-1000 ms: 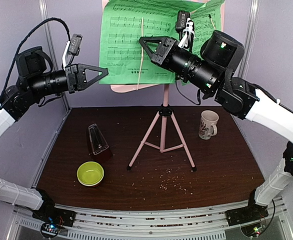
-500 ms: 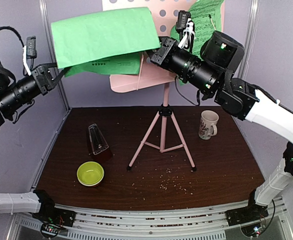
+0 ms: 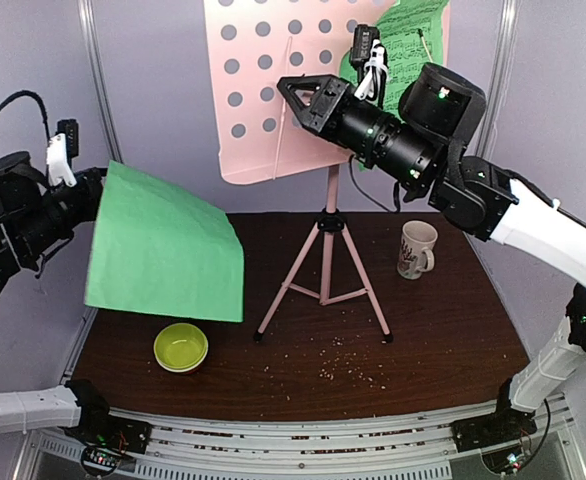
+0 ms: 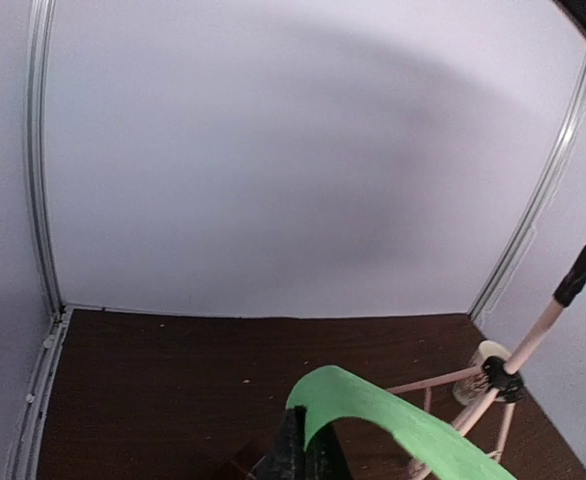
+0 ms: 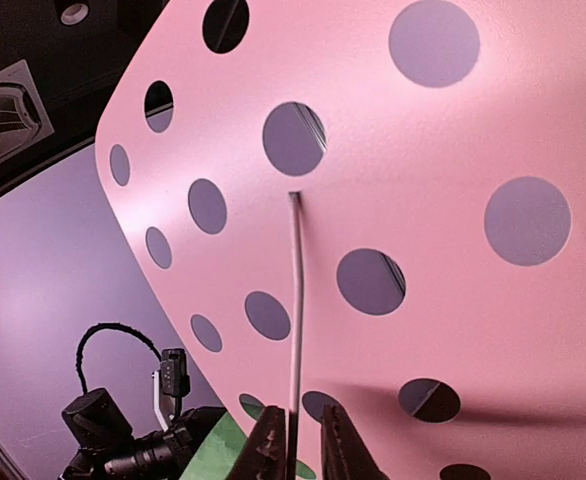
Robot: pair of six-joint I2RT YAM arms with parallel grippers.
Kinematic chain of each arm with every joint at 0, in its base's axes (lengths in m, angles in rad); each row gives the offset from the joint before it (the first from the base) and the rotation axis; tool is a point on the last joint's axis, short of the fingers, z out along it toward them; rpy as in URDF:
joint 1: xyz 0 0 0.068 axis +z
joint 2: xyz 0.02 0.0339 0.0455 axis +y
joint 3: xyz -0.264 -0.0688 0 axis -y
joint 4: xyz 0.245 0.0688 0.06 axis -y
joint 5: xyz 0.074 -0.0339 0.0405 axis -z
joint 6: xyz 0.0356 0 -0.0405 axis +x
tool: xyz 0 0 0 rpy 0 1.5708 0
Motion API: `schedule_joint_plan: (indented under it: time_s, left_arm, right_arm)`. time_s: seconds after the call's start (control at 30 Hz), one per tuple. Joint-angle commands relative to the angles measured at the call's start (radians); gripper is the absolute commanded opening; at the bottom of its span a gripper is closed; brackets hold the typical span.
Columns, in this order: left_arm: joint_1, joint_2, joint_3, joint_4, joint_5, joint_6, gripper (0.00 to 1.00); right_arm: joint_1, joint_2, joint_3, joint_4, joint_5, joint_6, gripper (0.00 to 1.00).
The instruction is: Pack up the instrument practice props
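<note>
From above, the left tool [image 3: 101, 180] at the left edge of the frame is clamped on the upper corner of a green sheet [image 3: 163, 245]. The sheet hangs in the air over the left part of the desk [image 3: 443, 330] and hides what lies behind it. The pink stand [image 3: 325, 265] is upright at centre, its tripod feet on the desk. Its perforated panel [image 3: 263, 90] fills the upper middle, with a thin wire [image 3: 281, 110] running down its face. A second sheet [image 3: 413, 40] sits on the panel's upper right. The right tool [image 3: 295, 92] is at the panel's face, next to the wire. A mug [image 3: 416, 248] stands to the right of the tripod and a bowl [image 3: 181, 347] sits at lower left, with crumbs [image 3: 338, 365] near the front.

In the left wrist view, the left tool [image 4: 303, 455] at the bottom edge has its fingers closed on the sheet [image 4: 403, 420], which curls off to the lower right. The stand [image 4: 533, 340] slants across the right side.

In the right wrist view, the right tool [image 5: 301, 445] at the bottom has its jaws slightly parted. The wire [image 5: 295, 300] runs down into the gap, just beside the left finger. The panel [image 5: 423, 170] fills most of the frame, and the sheet [image 5: 218, 455] shows at the lower left.
</note>
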Motion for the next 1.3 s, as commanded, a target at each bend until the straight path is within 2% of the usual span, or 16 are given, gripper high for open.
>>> schedule_joint_plan:
  time_s: [0.0,0.27,0.4,0.53,0.63,0.8,0.87,1.0,1.13,1.27]
  left_arm:
    - [0.054,0.071,0.022,-0.057,-0.108,0.104,0.00]
    - [0.177,0.100,0.026,-0.121,-0.232,0.198,0.00]
    - [0.186,0.116,0.064,-0.182,-0.401,0.249,0.00]
    - [0.187,0.092,0.069,-0.153,-0.586,0.384,0.00]
    - [0.186,0.069,0.027,-0.071,-0.663,0.560,0.00]
    - [0.186,0.064,-0.061,0.059,-0.734,0.816,0.00]
    - [0.187,0.079,-0.096,0.119,-0.808,0.913,0.00]
    - [0.186,0.098,-0.136,0.291,-0.891,1.127,0.00]
    - [0.186,0.096,-0.107,0.371,-0.878,1.206,0.00]
    - [0.186,0.126,-0.087,0.261,-0.792,1.165,0.00]
  right_arm:
    - [0.003,0.005,-0.010,-0.034,0.016,-0.003,0.19]
    - [0.004,-0.017,-0.037,-0.021,0.004,-0.007,0.41]
    - [0.003,-0.030,-0.051,-0.017,-0.001,-0.010,0.54]
    - [0.004,-0.047,-0.070,-0.010,0.000,-0.015,0.64]
    - [0.002,-0.060,-0.092,0.010,0.003,-0.016,0.71]
    - [0.001,-0.070,-0.107,0.016,0.000,-0.025,0.73]
    - [0.003,-0.075,-0.114,0.020,-0.001,-0.028,0.74]
    - [0.002,-0.089,-0.123,0.015,-0.001,-0.031,0.75]
    - [0.001,-0.106,-0.136,0.015,-0.004,-0.036,0.76]
    - [0.001,-0.120,-0.153,0.023,-0.002,-0.041,0.76]
